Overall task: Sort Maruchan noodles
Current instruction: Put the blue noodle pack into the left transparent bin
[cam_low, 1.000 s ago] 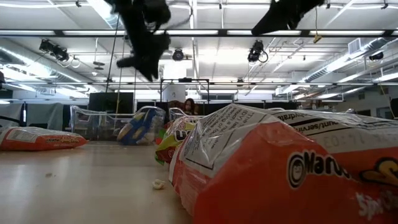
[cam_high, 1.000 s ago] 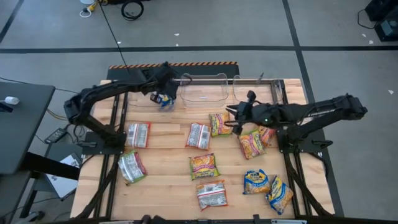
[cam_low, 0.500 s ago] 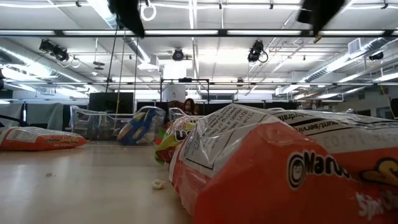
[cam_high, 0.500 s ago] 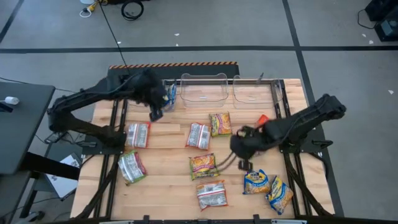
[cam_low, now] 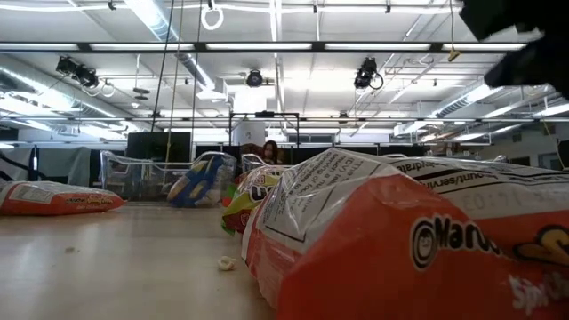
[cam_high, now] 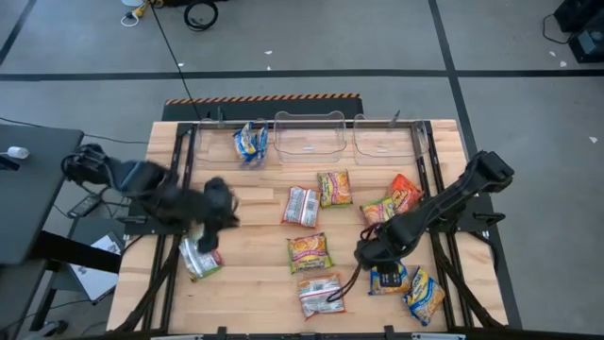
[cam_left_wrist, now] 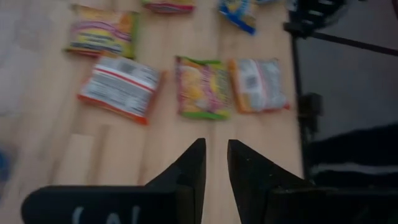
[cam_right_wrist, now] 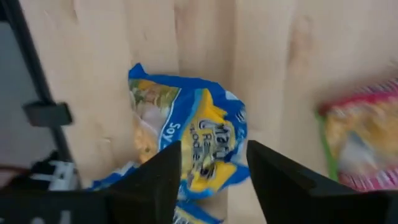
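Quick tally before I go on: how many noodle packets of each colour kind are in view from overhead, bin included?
Blue-yellow packets: 3
Orange-red packets: 3
Yellow-green/pink packets: 3
Pale packet with green and red edging, kind unclear: 1
Total in view: 10

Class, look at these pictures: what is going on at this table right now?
Two dark robot arms are sorting crinkly plastic noodle packets on a wooden table. The right claw, open, hovers over a blue-yellow packet. The left claw, empty and slightly open, is over the table's left side. One blue-yellow packet already lies in the left clear plastic bin.
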`<action>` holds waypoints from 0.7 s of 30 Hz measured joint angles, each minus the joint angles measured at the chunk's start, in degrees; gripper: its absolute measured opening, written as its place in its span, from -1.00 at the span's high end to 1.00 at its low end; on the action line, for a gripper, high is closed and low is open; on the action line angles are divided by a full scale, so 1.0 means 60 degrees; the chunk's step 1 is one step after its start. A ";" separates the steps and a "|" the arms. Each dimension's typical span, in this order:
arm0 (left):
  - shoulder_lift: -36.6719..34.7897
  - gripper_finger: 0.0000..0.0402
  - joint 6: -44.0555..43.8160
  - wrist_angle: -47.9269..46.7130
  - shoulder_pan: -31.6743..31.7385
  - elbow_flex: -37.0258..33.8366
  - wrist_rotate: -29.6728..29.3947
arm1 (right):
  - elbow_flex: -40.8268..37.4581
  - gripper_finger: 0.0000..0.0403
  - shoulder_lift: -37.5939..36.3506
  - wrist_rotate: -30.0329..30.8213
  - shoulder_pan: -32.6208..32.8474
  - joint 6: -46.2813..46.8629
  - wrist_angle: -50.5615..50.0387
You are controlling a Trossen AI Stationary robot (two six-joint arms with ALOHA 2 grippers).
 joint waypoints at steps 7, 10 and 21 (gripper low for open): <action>0.0105 0.65 -0.2174 -0.0058 -0.2461 -0.0004 -0.2262 | -0.0959 0.03 0.1022 -0.0236 -0.0225 -0.1720 0.1261; 0.0098 0.65 -0.2815 -0.0105 -0.2890 -0.0004 -0.3095 | -0.1091 0.08 0.1358 -0.0163 -0.0359 -0.2149 0.1300; 0.0098 0.65 -0.3385 -0.0247 -0.2798 -0.0004 -0.4976 | -0.1059 0.83 0.0995 -0.0025 -0.0889 -0.2513 0.2104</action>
